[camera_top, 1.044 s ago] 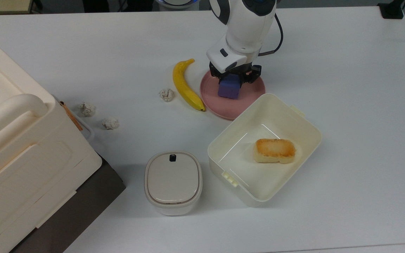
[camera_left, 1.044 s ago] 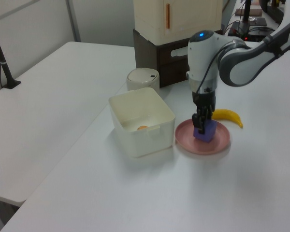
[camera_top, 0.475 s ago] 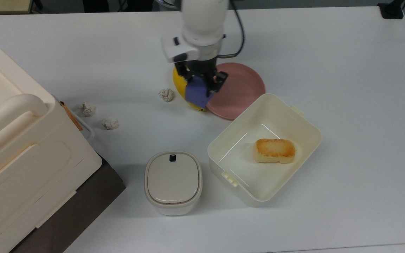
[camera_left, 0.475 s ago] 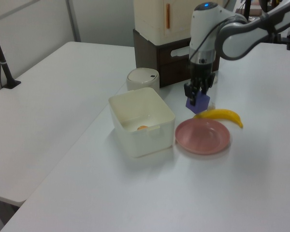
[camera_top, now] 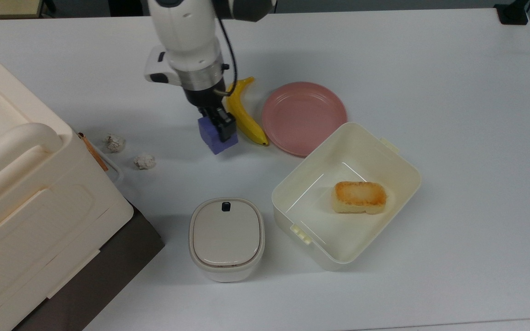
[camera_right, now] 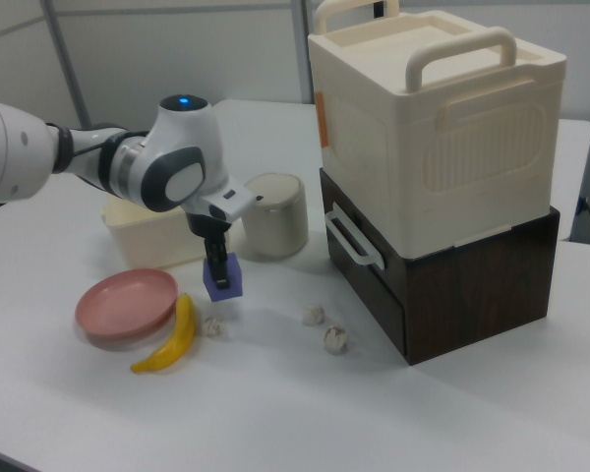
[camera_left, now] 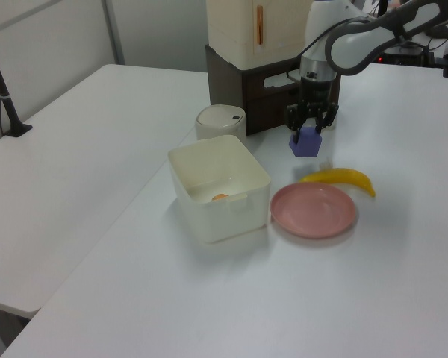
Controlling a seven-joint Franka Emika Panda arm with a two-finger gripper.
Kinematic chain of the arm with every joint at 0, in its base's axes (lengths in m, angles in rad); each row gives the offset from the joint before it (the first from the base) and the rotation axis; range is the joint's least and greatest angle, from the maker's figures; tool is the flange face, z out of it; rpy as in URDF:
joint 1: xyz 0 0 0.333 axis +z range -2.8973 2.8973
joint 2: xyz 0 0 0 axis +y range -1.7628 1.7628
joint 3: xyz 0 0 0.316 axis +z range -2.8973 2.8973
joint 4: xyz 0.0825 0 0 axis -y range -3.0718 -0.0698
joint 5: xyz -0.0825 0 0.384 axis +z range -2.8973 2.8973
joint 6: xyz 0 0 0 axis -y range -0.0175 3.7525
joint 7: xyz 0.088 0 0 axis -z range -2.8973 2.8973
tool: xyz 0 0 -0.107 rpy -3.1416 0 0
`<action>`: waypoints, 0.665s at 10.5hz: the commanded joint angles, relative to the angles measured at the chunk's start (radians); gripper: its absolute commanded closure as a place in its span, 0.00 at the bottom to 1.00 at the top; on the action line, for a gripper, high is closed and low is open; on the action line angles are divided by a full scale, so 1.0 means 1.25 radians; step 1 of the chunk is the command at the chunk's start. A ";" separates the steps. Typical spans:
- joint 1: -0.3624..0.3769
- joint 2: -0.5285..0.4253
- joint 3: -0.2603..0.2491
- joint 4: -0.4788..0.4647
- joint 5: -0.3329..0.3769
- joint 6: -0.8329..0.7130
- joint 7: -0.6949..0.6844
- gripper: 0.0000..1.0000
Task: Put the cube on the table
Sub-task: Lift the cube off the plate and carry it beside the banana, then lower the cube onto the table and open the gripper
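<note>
Yellow banana [camera_top: 244, 112] lies just beside the cube [camera_top: 217, 135], pincer [camera_top: 219, 124] clamped on it.

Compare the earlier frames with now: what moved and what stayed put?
The end effector carried the cube off the pink plate, across the banana, toward the top view's left, still gripping it. Plate, banana, open box and bread stayed put.

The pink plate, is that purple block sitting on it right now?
No. In the top view the pink plate lies bare, and the cube is on the far side of the banana, at the gripper.
</note>
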 commanded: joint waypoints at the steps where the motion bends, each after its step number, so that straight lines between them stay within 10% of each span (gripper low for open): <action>1: 0.005 0.012 -0.020 0.002 0.032 0.020 0.030 0.00; 7: 0.004 -0.002 -0.021 0.026 0.023 -0.012 0.014 0.00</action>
